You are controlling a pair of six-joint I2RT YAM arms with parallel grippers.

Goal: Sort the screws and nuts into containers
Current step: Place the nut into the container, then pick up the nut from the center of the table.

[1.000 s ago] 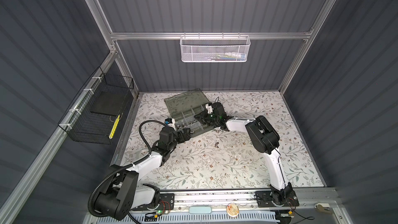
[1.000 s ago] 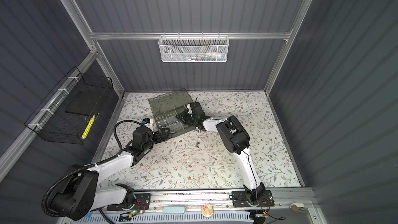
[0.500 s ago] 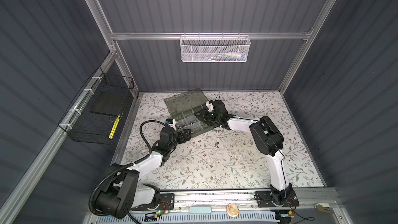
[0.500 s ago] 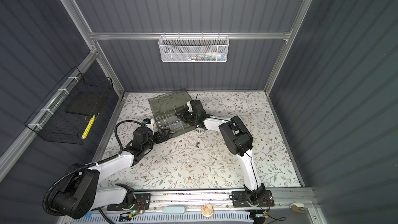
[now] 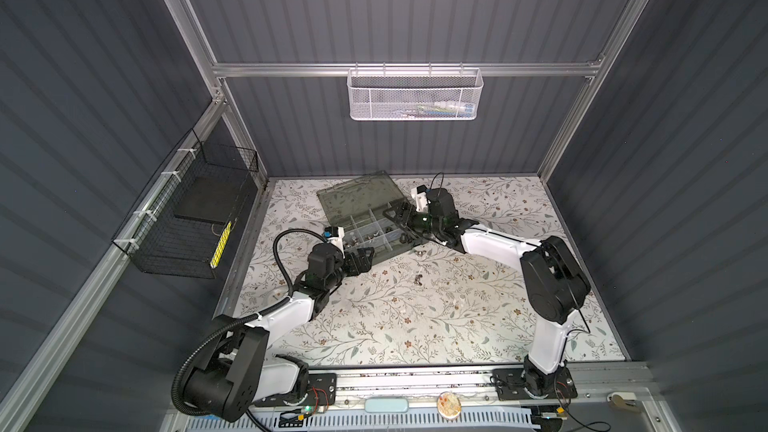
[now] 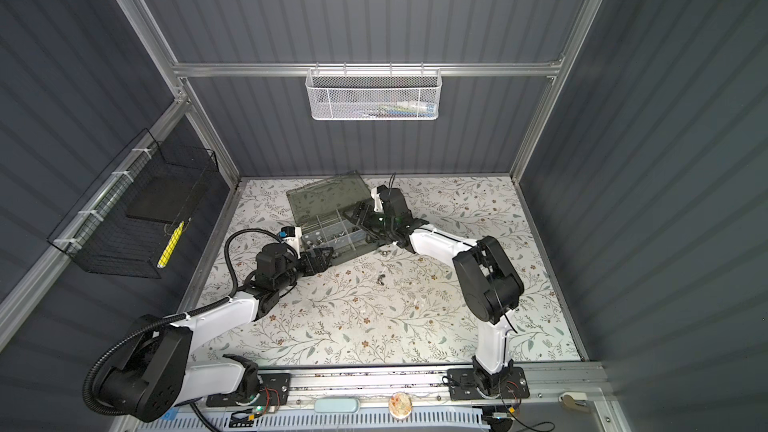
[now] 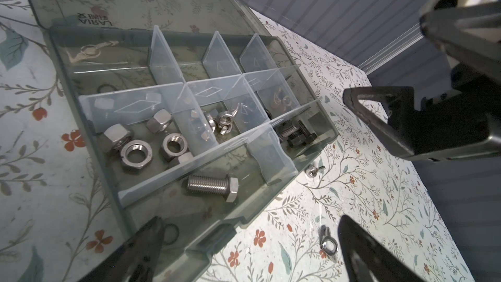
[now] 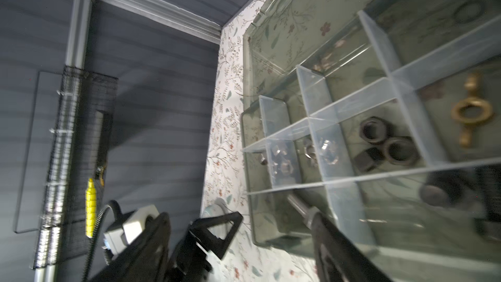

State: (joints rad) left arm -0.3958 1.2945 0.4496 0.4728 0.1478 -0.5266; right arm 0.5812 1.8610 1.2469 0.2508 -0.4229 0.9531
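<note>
Open case [image 7: 69, 77], wing nuts [image 7: 328, 243] loose beside it
Left gripper [image 5: 360, 258], spread empty, sits at the case's near-left corner, hex nuts [image 7: 135, 155] and a bolt [image 7: 214, 185] inside; right gripper [image 5: 397, 224] gapes empty over its right end. A low sweep could shove the case or scatter loose nuts.

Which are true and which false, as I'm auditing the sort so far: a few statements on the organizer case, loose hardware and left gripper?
1. The smoky see-through hinged lid lies open. True.
2. The shiny silver hex nuts share a compartment with the short black bolts. False: they sit in separate compartments.
3. One silver hex-head bolt lies in a long compartment. True.
4. The floral-print table holds no loose hardware. False: one small silver piece lies beside the grey-green plastic organizer case, another farther out.
5. The left gripper is shut on a nut. False: it is open and empty.
</note>
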